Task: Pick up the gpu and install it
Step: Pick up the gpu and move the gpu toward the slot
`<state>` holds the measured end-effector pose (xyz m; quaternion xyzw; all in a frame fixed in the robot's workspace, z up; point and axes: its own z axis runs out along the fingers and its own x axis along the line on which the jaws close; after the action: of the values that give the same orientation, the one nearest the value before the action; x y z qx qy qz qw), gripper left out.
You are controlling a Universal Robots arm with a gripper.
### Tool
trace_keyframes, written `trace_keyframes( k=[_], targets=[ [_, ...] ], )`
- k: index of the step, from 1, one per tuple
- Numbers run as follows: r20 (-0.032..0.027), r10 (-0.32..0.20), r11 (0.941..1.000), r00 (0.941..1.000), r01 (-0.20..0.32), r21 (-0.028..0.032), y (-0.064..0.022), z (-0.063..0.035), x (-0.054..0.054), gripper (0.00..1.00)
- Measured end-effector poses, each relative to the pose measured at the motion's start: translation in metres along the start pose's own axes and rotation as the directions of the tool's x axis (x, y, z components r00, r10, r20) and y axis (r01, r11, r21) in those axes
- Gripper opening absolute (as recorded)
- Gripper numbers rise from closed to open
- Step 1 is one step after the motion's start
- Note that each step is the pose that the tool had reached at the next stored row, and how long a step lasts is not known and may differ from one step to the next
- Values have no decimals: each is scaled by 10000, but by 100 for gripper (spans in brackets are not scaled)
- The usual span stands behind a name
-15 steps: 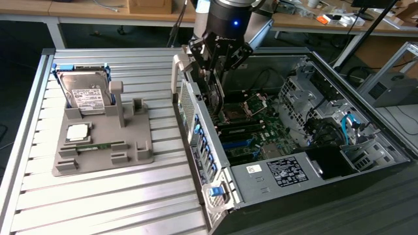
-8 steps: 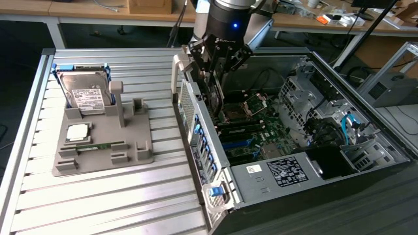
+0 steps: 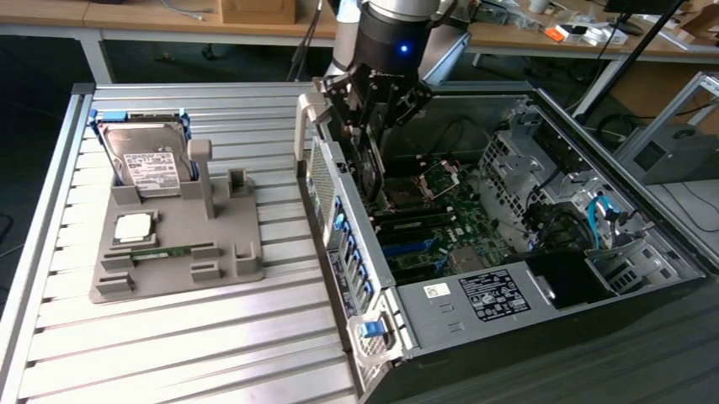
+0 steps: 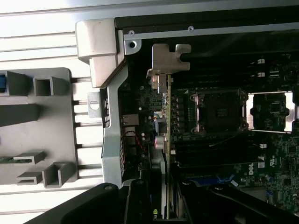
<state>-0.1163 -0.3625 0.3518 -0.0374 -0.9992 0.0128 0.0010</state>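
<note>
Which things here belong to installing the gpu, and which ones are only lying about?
Job: gpu, held by the hand; open computer case; motherboard.
Lying about: hard drive, processor chip, memory stick, grey holder.

Exterior view: even overhead room light. Soft sheen on the slatted aluminium table (image 3: pixel 168 337), brightest at the edge nearest the camera. Computer case (image 3: pixel 450 324) interior shaded. Blue indicator lamp (image 3: pixel 402 48) glows on the arm (image 3: pixel 376 25).
Wrist view: table slats blown out white, motherboard (image 4: pixel 224 154) dim, gpu (image 4: pixel 166 58) bracket catching pale glare.
</note>
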Motion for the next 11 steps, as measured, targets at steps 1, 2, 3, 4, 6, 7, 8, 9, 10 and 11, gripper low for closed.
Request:
trace_keyframes(
  k=[1, 2, 3, 4, 6, 7, 8, 9, 10, 11],
  targets=[
    [0, 0, 10000, 10000, 0, 0, -1, 8, 0, 27],
    [0, 0, 10000, 10000, 0, 0, -1, 12, 0, 27],
    [-1, 0, 10000, 10000, 0, 0, -1, 17, -1, 27],
    [-1, 0, 10000, 10000, 0, 0, -2, 22, -1, 27],
    [-1, -1, 10000, 10000, 1, 0, -3, 30, -2, 27],
    [-1, 0, 10000, 10000, 0, 0, -3, 34, -2, 27],
    [-2, -1, 10000, 10000, 1, 0, -4, 38, -3, 27],
    [-2, 0, 10000, 10000, 0, 1, -4, 42, -4, 27],
    [-2, -1, 10000, 10000, 1, 0, -4, 47, -7, 27],
    [-2, 0, 10000, 10000, 0, 0, -5, 52, -9, 27]
  ],
)
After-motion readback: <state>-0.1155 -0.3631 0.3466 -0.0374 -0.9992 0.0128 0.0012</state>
